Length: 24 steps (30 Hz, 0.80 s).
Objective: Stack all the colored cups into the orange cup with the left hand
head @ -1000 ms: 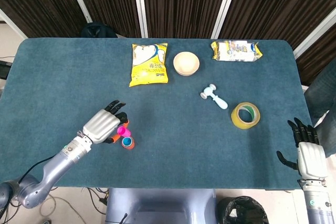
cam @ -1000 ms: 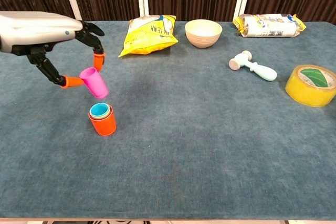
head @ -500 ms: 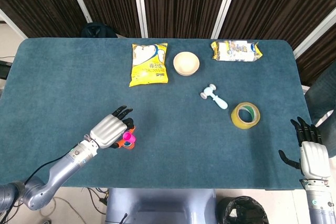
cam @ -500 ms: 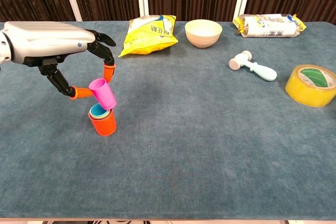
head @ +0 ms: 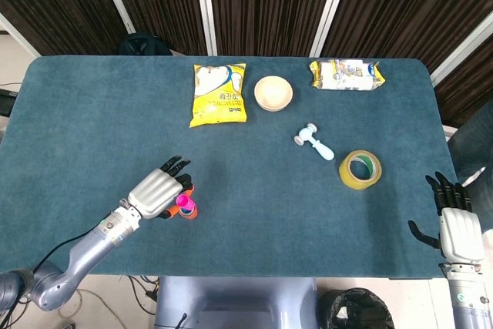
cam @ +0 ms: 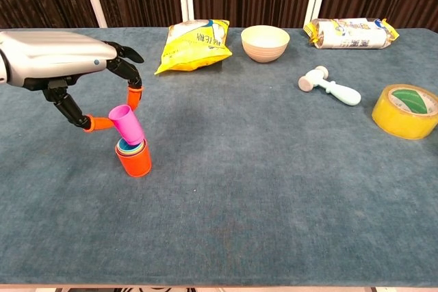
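An orange cup point(cam: 134, 161) stands on the table with smaller cups nested in it, a blue rim showing. My left hand point(cam: 61, 66) pinches a pink cup point(cam: 126, 124) between two orange-tipped fingers, tilted, with its base dipping into the stack's mouth. From the head view the pink cup point(head: 184, 203) sits over the orange cup point(head: 187, 212), right beside my left hand point(head: 158, 192). My right hand point(head: 454, 221) hangs at the table's front right edge, fingers spread, holding nothing.
A yellow snack bag point(cam: 194, 44), a beige bowl point(cam: 265, 33) and a white packet point(cam: 350, 32) line the far side. A pale blue tool point(cam: 330, 87) and a yellow tape roll point(cam: 407, 110) lie to the right.
My left hand carried the pink cup rightward and down until it sits over the nested stack, its base now in the mouth. The right hand barely shifted.
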{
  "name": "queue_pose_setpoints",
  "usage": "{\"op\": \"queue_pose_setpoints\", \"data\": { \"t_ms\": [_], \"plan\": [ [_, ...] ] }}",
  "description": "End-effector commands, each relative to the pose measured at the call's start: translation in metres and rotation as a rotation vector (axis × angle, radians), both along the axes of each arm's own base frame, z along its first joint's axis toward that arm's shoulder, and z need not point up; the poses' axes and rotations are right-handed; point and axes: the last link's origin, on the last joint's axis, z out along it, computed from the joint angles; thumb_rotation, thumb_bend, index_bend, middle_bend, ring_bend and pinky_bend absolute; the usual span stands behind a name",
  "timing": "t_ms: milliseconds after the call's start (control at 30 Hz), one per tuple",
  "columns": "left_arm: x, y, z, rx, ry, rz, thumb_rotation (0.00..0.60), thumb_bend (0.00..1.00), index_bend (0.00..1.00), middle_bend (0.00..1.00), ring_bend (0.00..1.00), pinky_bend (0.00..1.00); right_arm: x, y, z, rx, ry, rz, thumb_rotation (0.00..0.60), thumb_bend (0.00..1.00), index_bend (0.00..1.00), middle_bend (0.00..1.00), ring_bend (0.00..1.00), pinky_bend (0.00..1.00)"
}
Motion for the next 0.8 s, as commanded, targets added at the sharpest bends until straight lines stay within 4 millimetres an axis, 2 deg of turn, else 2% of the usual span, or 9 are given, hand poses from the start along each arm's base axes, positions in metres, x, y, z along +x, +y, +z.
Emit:
{"op": "queue_pose_setpoints", "data": {
  "t_ms": [33, 367, 500, 633, 800],
  "plan": [
    [-0.0006, -0.0002, -0.0004, -0.001, -0.001, 0.000, 0.600, 0.32, 0.47, 0.30, 0.00, 0.01, 0.0000, -0.0001, -0.0003, 0.000, 0.001, 0.000, 0.600, 0.32, 0.09, 0.04, 0.10, 0.00],
    [-0.0046, -0.0012, -0.0017, -0.006, 0.009, 0.003, 0.600, 0.31, 0.47, 0.30, 0.00, 0.01, 0.0002, 0.0001, -0.0001, 0.000, 0.000, 0.000, 0.600, 0.32, 0.09, 0.05, 0.10, 0.00],
    [-0.0044, -0.0025, -0.0026, -0.015, 0.016, -0.001, 0.600, 0.27, 0.46, 0.29, 0.00, 0.01, 0.0003, 0.0001, 0.0007, -0.005, 0.000, 0.000, 0.600, 0.32, 0.09, 0.04, 0.10, 0.00],
    [-0.0051, -0.0028, -0.0032, -0.024, 0.025, 0.002, 0.600, 0.21, 0.35, 0.27, 0.00, 0.01, 0.0002, 0.0001, 0.0008, -0.004, -0.001, 0.000, 0.600, 0.32, 0.09, 0.04, 0.10, 0.00],
    [-0.0053, -0.0027, -0.0031, -0.030, 0.042, -0.002, 0.600, 0.20, 0.24, 0.26, 0.00, 0.01, 0.0002, 0.0000, 0.0016, -0.008, -0.002, -0.001, 0.600, 0.32, 0.09, 0.04, 0.10, 0.00]
  ]
}}
